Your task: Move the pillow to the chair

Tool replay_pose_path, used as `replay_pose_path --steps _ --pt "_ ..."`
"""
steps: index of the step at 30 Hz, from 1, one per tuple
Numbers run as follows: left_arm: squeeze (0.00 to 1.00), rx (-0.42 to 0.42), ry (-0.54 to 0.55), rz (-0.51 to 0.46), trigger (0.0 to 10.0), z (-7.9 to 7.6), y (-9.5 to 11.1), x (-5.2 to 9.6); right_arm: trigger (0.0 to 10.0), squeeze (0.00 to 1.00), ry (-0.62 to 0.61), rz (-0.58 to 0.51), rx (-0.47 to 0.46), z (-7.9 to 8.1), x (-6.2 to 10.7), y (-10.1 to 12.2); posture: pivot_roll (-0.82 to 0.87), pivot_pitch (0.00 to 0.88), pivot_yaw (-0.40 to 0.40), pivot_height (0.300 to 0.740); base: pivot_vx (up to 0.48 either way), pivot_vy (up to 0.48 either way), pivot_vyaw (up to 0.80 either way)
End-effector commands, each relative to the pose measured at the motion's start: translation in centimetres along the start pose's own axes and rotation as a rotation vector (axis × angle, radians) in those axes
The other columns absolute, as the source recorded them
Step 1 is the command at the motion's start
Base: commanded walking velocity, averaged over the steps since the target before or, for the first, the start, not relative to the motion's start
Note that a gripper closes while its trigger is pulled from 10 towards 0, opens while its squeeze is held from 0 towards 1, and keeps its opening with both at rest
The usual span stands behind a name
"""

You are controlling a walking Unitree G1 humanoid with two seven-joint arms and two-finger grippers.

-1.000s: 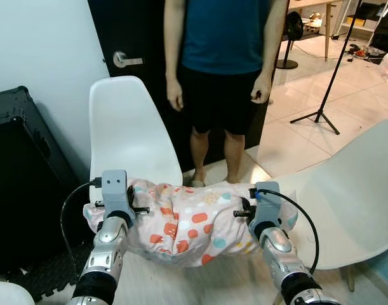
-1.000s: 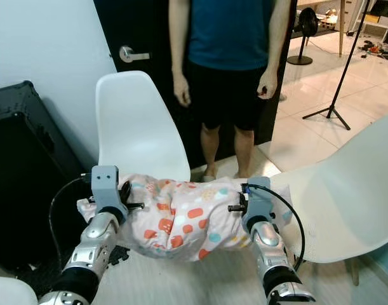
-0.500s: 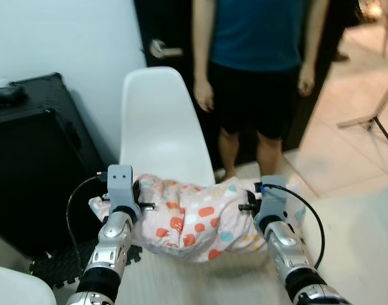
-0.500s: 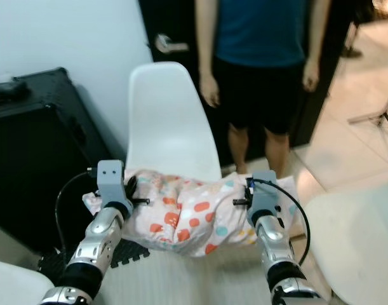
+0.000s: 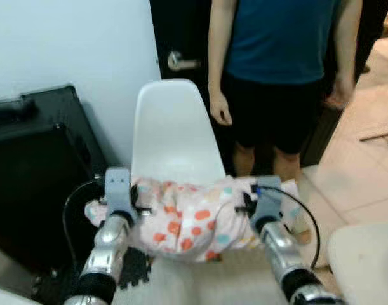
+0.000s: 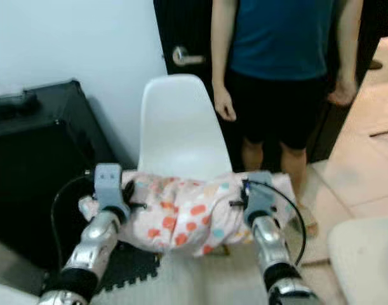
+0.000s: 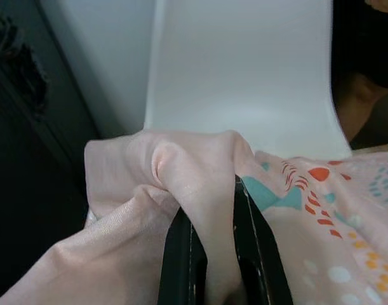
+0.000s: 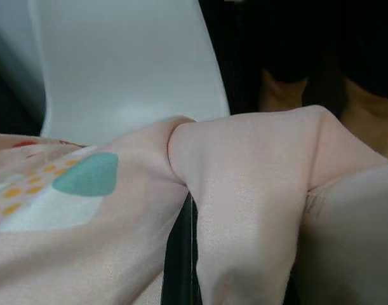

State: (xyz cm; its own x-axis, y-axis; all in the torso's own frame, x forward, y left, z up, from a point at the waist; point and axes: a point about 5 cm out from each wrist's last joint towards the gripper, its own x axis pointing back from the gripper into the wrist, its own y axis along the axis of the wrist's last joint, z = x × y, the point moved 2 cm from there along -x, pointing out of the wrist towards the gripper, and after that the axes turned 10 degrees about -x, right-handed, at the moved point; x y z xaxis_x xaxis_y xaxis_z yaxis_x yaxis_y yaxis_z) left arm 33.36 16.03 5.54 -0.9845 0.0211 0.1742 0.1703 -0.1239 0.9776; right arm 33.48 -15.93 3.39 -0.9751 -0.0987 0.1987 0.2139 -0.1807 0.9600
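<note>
Your left claw [image 7: 209, 254] is clenched on a fold at one end of the pink patterned pillow [image 5: 194, 219], and your right claw [image 8: 181, 254] pinches the fabric at the other end. You hold the pillow between the two arms, just in front of the white chair [image 5: 174, 136]. A person [image 5: 282, 70] stands to the right of the chair, beside the dark door [image 5: 181, 38]. A black case [image 5: 35, 171] sits to your left.
</note>
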Motion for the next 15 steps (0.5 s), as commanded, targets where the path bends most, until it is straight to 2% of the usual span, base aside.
replay_pose_path --steps 1,3,6,9,15 --pt "0.00 -0.021 -0.008 -0.039 10.0 0.00 0.94 -0.22 10.0 0.00 0.045 -0.052 0.003 1.28 -0.54 1.10 -0.07 0.000 0.091 0.740 0.326 0.000 0.00" --pt "0.00 0.025 0.005 -0.036 10.0 0.37 1.04 -0.24 10.0 0.00 0.049 -0.052 0.012 1.58 -0.71 1.23 -0.07 0.000 0.100 0.740 0.326 0.000 0.00" --pt "0.00 0.041 0.006 -0.036 10.0 0.44 1.07 -0.25 10.0 0.00 0.049 -0.053 0.015 1.63 -0.76 1.29 -0.07 0.000 0.100 0.740 0.326 0.000 0.00" --pt "0.00 0.032 0.012 -0.036 10.0 0.87 1.21 -0.40 10.0 0.00 0.044 -0.050 0.017 1.71 -0.85 1.32 -0.08 0.000 0.106 0.740 0.331 0.000 0.00" --pt "0.00 0.017 0.000 -0.042 10.0 0.72 1.46 -0.60 10.0 0.00 0.038 -0.046 0.011 1.54 -0.74 1.15 -0.08 0.000 0.108 0.740 0.342 0.000 0.00"
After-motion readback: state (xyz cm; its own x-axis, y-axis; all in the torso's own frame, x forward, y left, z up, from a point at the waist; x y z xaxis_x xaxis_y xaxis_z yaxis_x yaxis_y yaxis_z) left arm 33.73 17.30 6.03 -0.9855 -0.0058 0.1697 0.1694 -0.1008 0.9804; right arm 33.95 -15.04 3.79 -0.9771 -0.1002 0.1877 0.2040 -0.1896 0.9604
